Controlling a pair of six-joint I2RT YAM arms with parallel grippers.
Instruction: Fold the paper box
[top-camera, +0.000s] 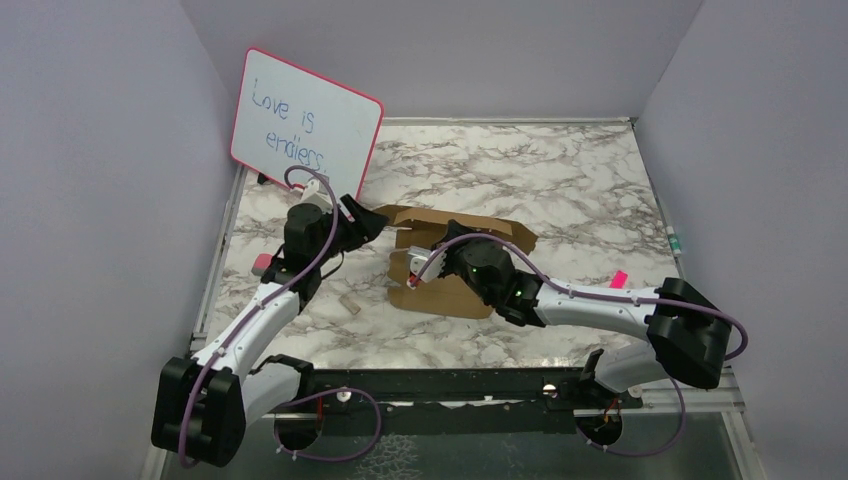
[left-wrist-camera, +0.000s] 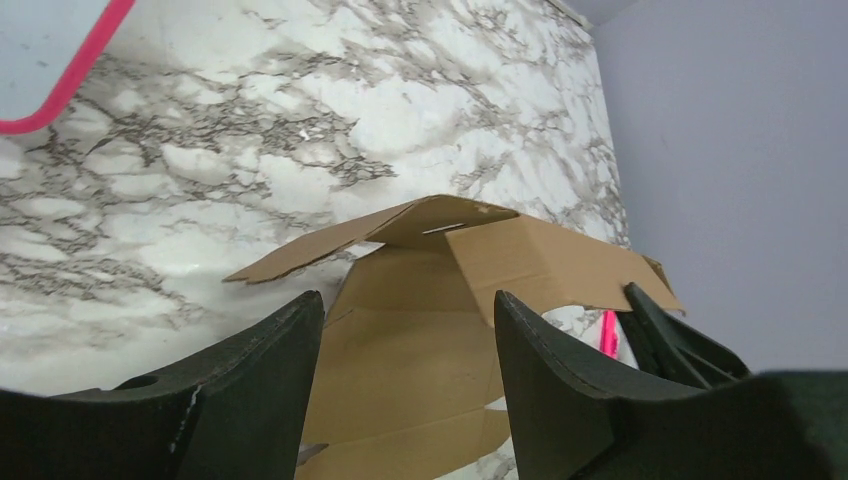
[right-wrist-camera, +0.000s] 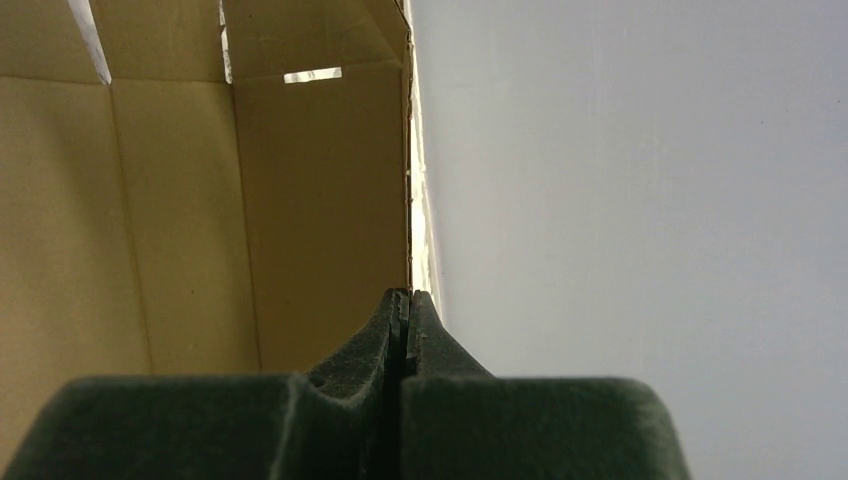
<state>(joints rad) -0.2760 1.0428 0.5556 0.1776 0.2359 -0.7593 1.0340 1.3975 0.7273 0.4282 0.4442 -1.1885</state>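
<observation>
Brown cardboard, half shaped: the paper box (top-camera: 445, 297) lies around the middle of the marble table (top-camera: 560, 190). Its long axis runs left to right across the overhead view, a little skewed. The near panel lies flat, while the far panels and flaps stand up at an angle.

My right gripper (top-camera: 415, 275) is the one already on it. It reaches in from the right over the near panel. In its wrist view the fingers (right-wrist-camera: 380, 340) are pressed fully together, and the free edge of an upright cardboard wall (right-wrist-camera: 320, 200) runs straight down to their tips. They look shut, with nothing thick between them. I cannot tell whether they pinch that edge or only rest against it.

My left gripper (top-camera: 372, 222) sits just beside the left end of the box. Its jaws are spread and empty. From its wrist camera the box (left-wrist-camera: 430, 330) lies dead ahead, framed between the two fingers, with a lifted flap (left-wrist-camera: 330, 245) pointing toward me and slightly left.

So I judge the coming move belongs to the left arm: a short push forward along the box's long axis to catch or fold that raised end, while the right one steadies the sheet. Behind it, the pink-framed whiteboard (top-camera: 305, 115) leans in the far left corner, well apart.
</observation>
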